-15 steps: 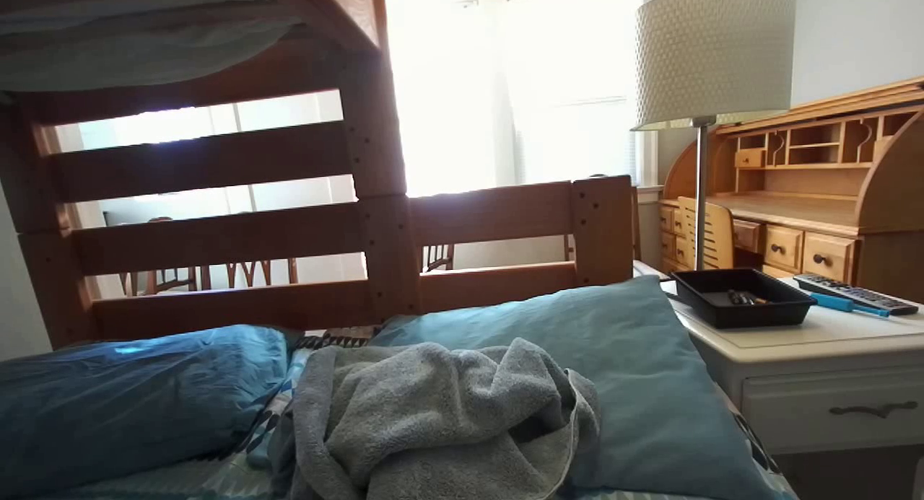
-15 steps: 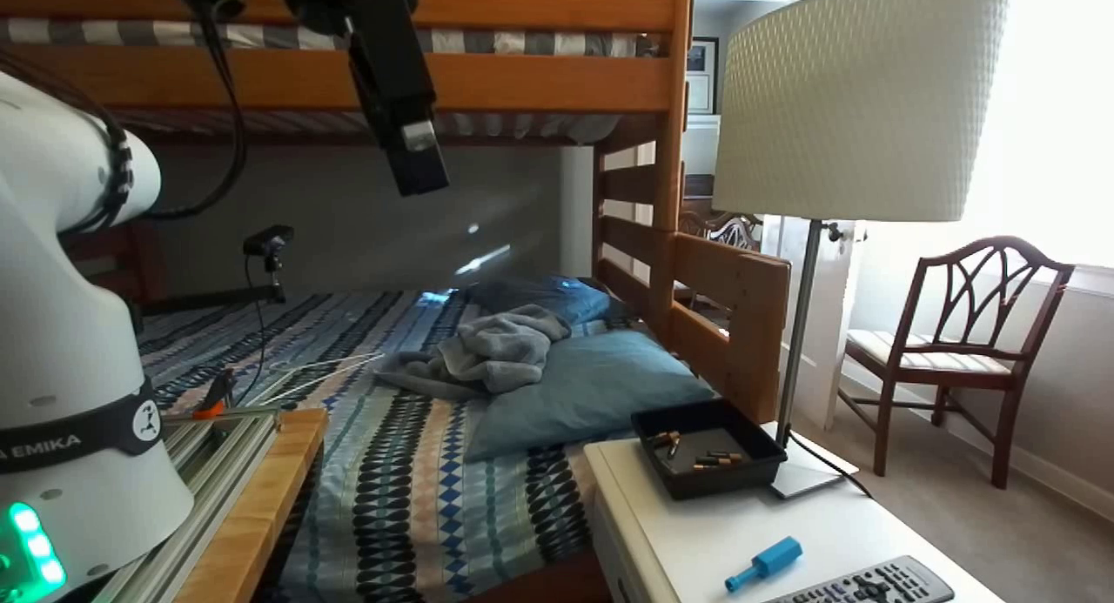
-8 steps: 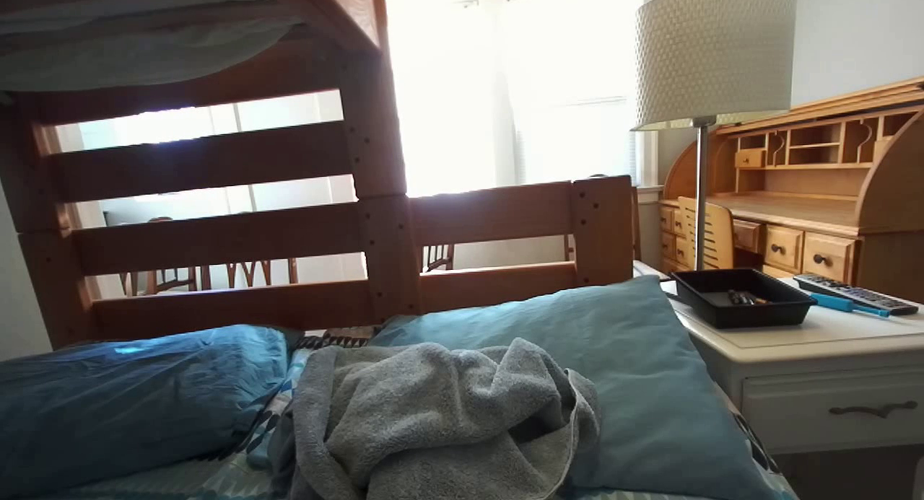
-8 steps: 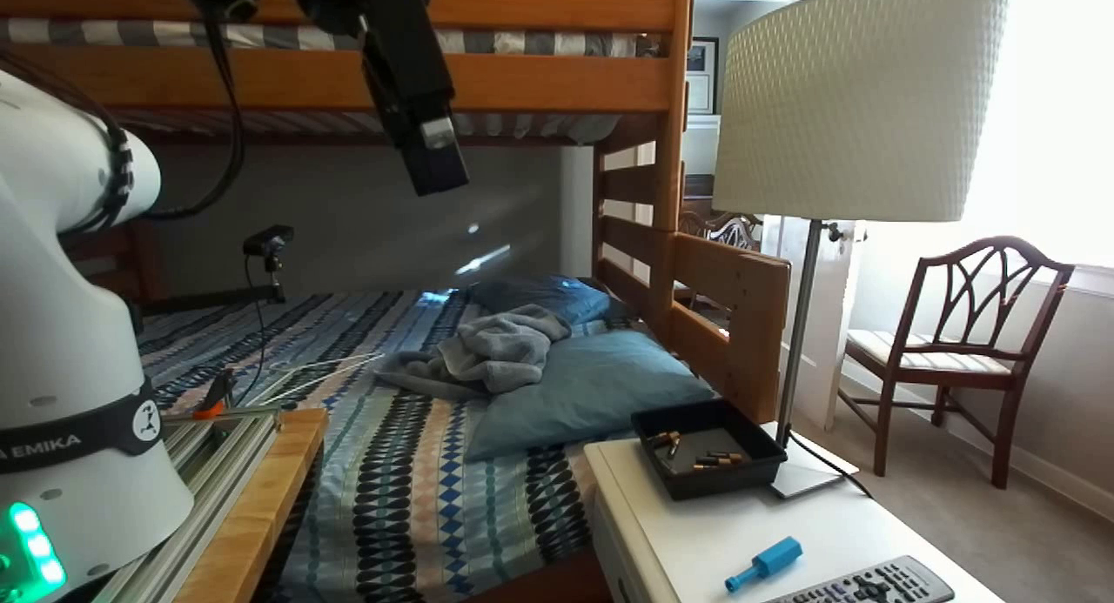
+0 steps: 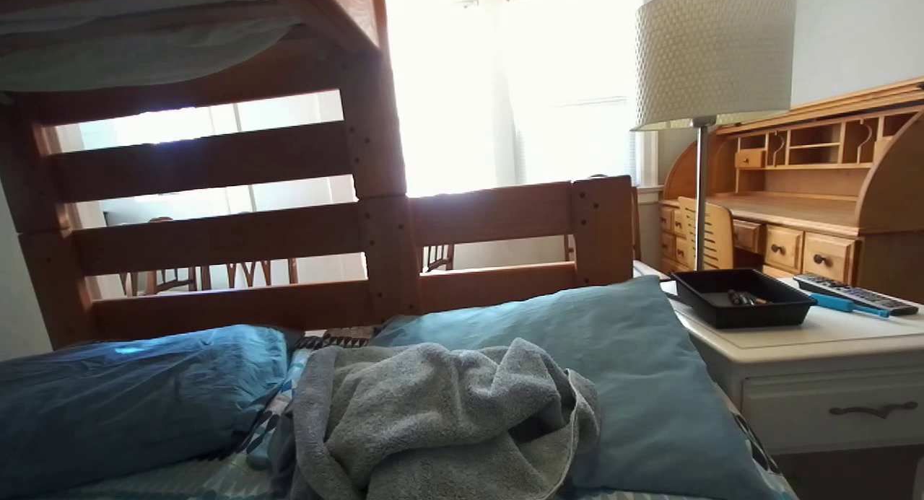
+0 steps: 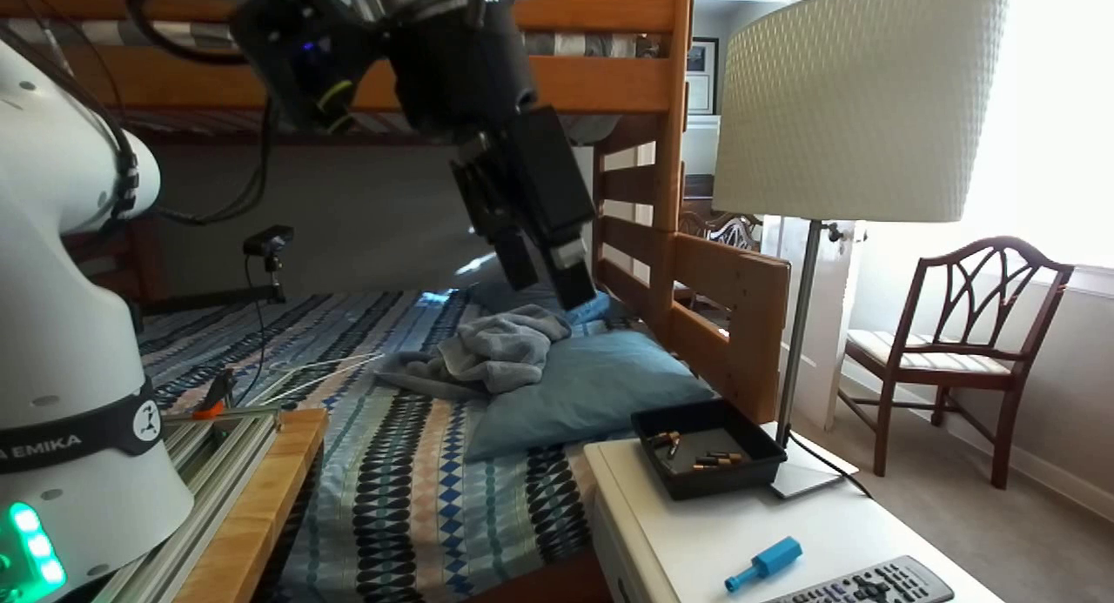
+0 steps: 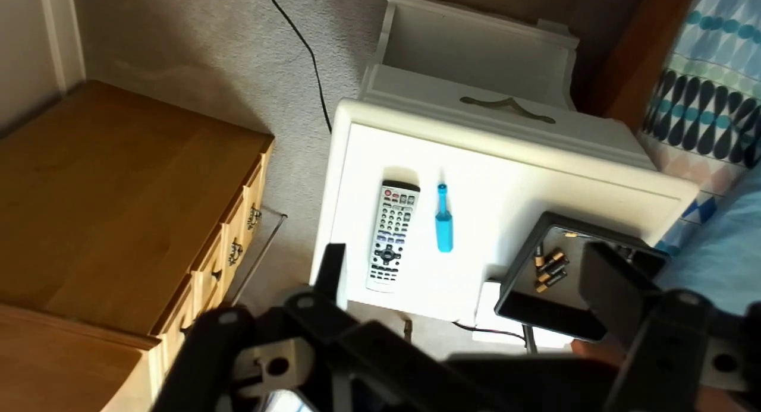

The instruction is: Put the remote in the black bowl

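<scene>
- Far left in an exterior view, the white arm (image 6: 74,342) has its base exactly where it stood half a second ago.
- The grey towel (image 6: 492,351) lies on the bed (image 6: 409,516), its folds unchanged.
- The gripper (image 6: 549,288) has come lower and further right since then, and more of it shows; its jaws stand wide apart, gripping nothing, and in the wrist view the nightstand (image 7: 487,210) shows between them.
- The light-blue pillow (image 6: 600,394), just beside the towel, is unshifted.
- The black bowl (image 6: 731,481) sits where it sat, on the nightstand, with loose batteries (image 6: 718,460) inside.
- The blue-handled tool (image 6: 766,563) keeps its place between bowl and remote (image 6: 875,584).
- The remote lies unmoved on the nightstand, apart from the bowl, in both exterior views; the wrist view shows it face up.
</scene>
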Robot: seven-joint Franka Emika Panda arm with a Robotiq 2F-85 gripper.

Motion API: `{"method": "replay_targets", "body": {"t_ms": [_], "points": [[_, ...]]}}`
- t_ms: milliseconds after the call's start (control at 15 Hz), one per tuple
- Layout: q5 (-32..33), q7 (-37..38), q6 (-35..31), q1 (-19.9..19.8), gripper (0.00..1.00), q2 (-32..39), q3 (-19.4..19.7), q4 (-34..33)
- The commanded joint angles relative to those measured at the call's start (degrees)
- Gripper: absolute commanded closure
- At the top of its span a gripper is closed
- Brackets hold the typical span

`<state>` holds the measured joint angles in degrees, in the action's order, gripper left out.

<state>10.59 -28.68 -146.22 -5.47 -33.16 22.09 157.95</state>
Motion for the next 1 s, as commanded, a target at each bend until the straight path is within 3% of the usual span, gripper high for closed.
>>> {"method": "replay_targets", "body": {"t_ms": [0,200,267,333,667,733,933], "points": [[-1.8,5.8,-11.7,-1.5,0.00,13.2,-1.7,-3.4],[-2.2,14.7,-18.5,-3.9,0.00,21.4,-5.0,-5.9],[-3.0,15.4,-18.0,-3.6,0.00,22.2,-5.2,-6.4],[-1.9,12.1,-17.1,-3.8,0.00,17.9,-4.8,-3.5],[-2.5,14.7,-17.6,-4.1,0.00,22.1,-5.9,-6.0],[0.2,18.1,-18.4,-5.8,0.00,24.5,-7.1,-7.1],[4.6,24.1,-28.7,-9.0,0.00,33.1,-9.4,-9.5]]}}
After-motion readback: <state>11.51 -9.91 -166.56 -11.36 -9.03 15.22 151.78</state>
